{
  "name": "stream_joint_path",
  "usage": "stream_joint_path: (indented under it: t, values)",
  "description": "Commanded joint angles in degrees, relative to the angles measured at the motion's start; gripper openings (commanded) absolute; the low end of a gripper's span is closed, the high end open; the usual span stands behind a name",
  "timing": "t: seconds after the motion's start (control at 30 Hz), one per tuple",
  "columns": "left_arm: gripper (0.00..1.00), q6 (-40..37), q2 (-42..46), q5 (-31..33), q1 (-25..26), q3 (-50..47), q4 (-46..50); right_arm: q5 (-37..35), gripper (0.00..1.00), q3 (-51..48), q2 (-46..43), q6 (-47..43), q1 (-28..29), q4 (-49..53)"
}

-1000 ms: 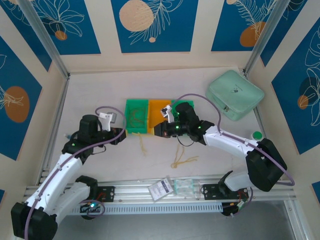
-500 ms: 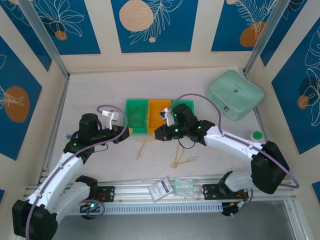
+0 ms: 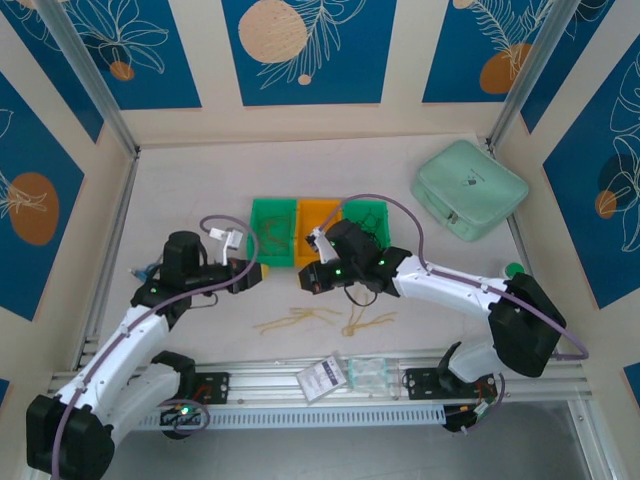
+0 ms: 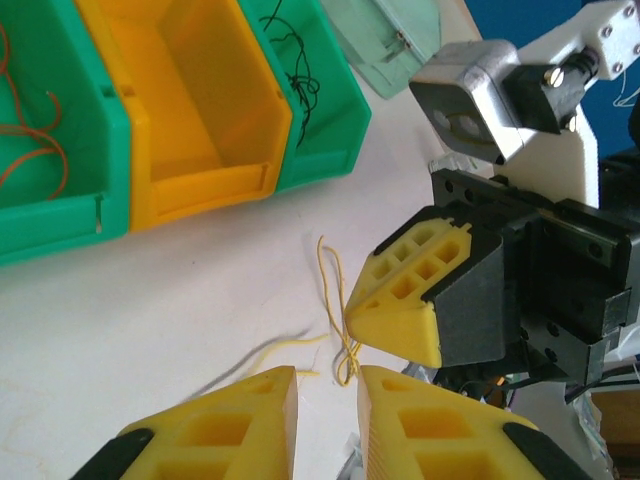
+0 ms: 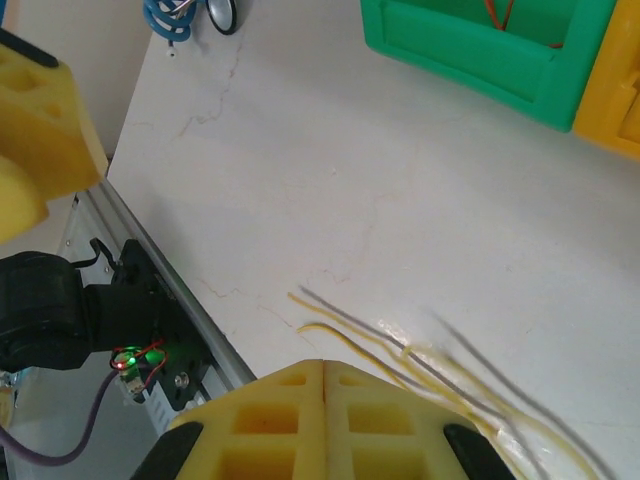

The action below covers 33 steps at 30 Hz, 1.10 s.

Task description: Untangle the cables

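On the white table [image 5: 400,180], between the bins and the front rail, the pale yellow cables [image 3: 298,320] lie in loose strands, with a second small clump [image 3: 368,323] just to their right. I judge them near weightless, limp and a little springy, and so thin that they could slip out of the pads or drag a neighbour along where they cross. I would take one by a free end, pinched right at the fingertips, and draw it sideways away from the crossing rather than lift from the middle.

My right gripper [image 5: 323,375] is clenched, finger against finger, directly over the strands. One yellow thread runs past its tip in the left wrist view, but I cannot tell whether it is pinched. My left gripper [image 4: 326,378] faces it, very near, with its fingers narrowly parted and nothing visible between them.

Behind them, three bins sit side by side and touching. The left green bin [image 4: 60,215] holds a few reddish wires [image 4: 45,160]. The orange bin [image 4: 200,190] looks bare inside, as far as I can see. The right green bin [image 4: 330,150] holds thin dark wires [image 4: 300,80].
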State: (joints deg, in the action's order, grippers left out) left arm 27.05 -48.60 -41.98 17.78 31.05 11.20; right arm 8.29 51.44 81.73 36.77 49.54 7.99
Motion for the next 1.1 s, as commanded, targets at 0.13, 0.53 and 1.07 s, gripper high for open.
stream_joint_path:
  t: [0.13, 0.53, 1.07]
  values:
    - [0.24, -0.1, 0.3, -2.0, 0.9, -1.4, 1.0, 2.5, 0.0, -1.3, -1.2, 3.5, -1.8, -5.9]
    - [0.24, 2.5, 4.4, 10.7, 1.0, 2.0, 11.4, -8.1, 0.24, 13.4, 8.0, -16.2, 6.6, 27.5]
    - [0.38, 1.5, 17.6, 27.9, 0.9, 13.2, 27.3, -37.7, 0.32, 39.7, 36.3, -4.7, 21.5, 50.2]
